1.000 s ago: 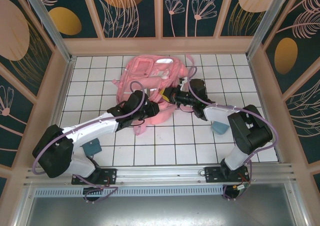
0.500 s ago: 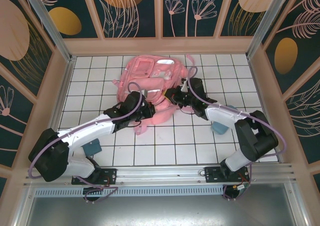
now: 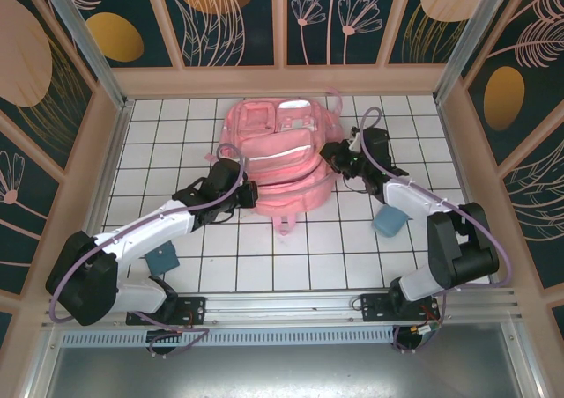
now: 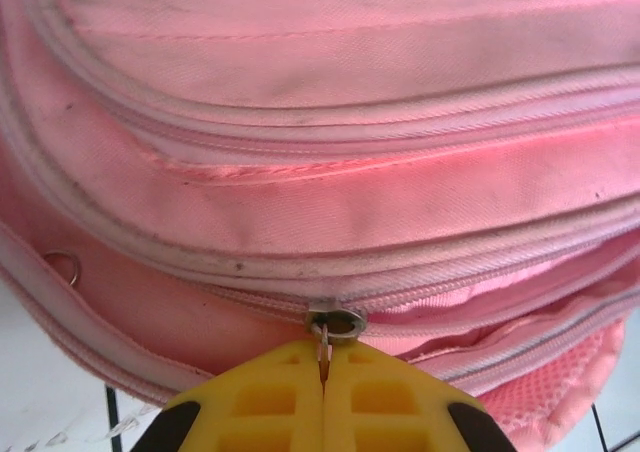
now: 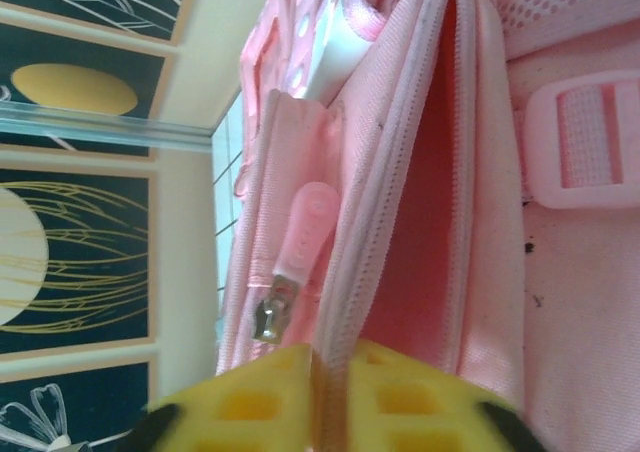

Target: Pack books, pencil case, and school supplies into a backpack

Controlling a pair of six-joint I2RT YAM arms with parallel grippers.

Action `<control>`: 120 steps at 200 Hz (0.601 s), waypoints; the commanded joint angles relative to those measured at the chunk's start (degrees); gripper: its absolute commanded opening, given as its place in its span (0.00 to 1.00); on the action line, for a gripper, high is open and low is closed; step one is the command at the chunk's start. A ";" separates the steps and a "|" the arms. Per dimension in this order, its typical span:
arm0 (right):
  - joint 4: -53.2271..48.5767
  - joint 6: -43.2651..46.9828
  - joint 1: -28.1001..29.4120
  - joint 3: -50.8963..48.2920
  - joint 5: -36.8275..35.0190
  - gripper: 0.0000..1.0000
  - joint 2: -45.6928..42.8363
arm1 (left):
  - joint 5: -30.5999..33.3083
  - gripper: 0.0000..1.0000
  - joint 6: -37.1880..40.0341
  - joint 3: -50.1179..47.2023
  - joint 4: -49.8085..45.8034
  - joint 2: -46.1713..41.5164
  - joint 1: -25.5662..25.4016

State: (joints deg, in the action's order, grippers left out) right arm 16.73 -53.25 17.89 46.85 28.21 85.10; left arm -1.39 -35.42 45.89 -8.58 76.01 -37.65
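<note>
Left hand [image 4: 323,364] is pinched tight on the zipper pull [image 4: 335,322] of the backpack [image 3: 278,156], which lies at 12 o'clock on the counter [image 3: 308,257]. Right hand [image 5: 325,367] sits at the bag's open edge with its jaws nearly together; I cannot tell whether it grips. Zipping seems underway, yet one teal piece [image 3: 388,222] at 4 o'clock and a second teal piece [image 3: 161,259] at 7 o'clock lie outside.

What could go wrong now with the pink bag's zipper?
1. The left hand pinches only the tiny zipper pull at its very fingertips, so it might slip out.
2. The backpack lies soft on the table; a tug could drag the whole bag instead of sliding the zipper.
</note>
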 commanded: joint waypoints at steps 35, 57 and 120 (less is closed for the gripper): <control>17.39 -9.19 5.84 -7.34 6.80 0.53 -1.26 | -8.89 0.00 4.48 2.79 7.90 0.07 0.82; 20.55 -13.66 9.37 -8.73 4.59 0.52 -1.30 | -11.22 0.00 4.48 2.88 9.67 0.08 0.81; 22.69 -21.48 12.61 -9.96 -4.30 0.07 0.92 | -1.02 0.00 5.47 4.87 2.61 0.29 0.82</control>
State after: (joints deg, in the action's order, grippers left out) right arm 35.51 -70.87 30.37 38.52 28.10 86.43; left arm -9.06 -31.77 46.81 -4.99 76.86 -36.75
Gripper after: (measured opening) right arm 0.139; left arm 0.069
